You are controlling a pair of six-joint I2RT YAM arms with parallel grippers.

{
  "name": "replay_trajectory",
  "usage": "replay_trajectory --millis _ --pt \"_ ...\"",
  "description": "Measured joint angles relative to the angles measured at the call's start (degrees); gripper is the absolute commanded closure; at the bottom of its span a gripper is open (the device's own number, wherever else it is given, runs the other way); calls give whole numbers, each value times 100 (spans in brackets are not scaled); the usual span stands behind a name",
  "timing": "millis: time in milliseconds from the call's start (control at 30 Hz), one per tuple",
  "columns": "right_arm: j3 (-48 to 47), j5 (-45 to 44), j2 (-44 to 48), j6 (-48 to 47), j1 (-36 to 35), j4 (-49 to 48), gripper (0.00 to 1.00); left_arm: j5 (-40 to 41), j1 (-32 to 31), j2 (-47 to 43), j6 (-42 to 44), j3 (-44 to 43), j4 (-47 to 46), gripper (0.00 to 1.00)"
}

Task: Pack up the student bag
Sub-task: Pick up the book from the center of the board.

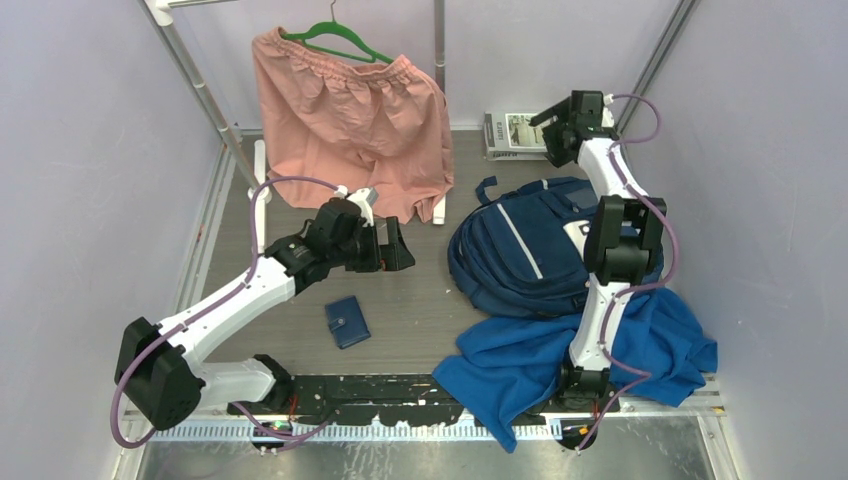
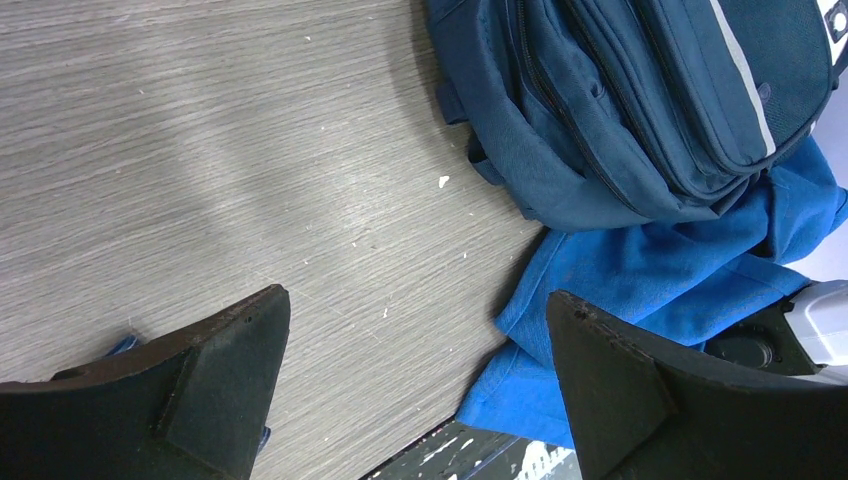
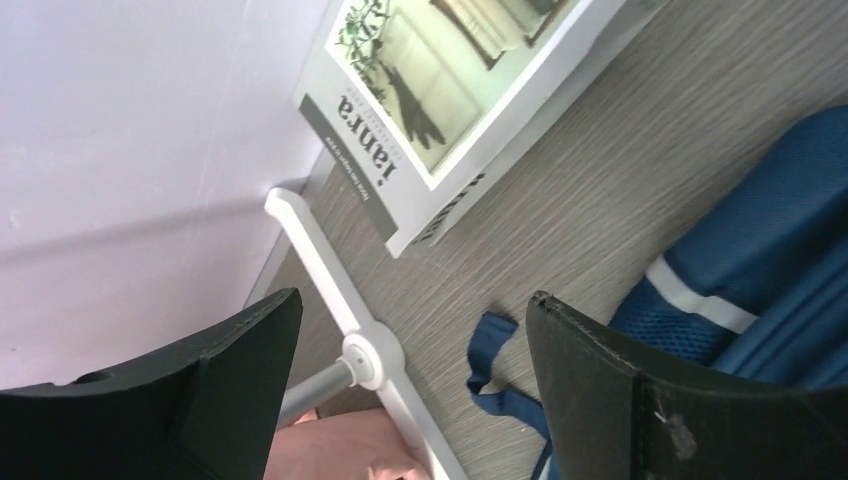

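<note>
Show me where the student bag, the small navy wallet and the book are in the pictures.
student bag (image 1: 495,265), top external view, navy fabric left of its white stripe.
small navy wallet (image 1: 347,322), top external view, middle of its cover.
book (image 3: 440,80), right wrist view, on its cover picture.

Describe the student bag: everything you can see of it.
The student bag is a navy fabric backpack with a thin white stripe, several zipped compartments and a grab loop at its far end. It lies flat and slumped on the wood-grain table, right of centre, its near edge lying over a crumpled royal-blue cloth. The right arm crosses above its right side; whether they touch cannot be told.
</note>
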State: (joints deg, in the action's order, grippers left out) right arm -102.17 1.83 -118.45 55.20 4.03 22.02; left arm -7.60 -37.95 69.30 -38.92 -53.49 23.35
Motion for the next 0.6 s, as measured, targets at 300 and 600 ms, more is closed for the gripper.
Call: replay_trajectory --millis 300,600 --pt "-739 221 -664 975 -22 116 14 -2 0 57 -7 -13 0 0" --pt "-1110 66 -1849 1860 -138 337 14 -17 0 103 0 -83 -7 0"
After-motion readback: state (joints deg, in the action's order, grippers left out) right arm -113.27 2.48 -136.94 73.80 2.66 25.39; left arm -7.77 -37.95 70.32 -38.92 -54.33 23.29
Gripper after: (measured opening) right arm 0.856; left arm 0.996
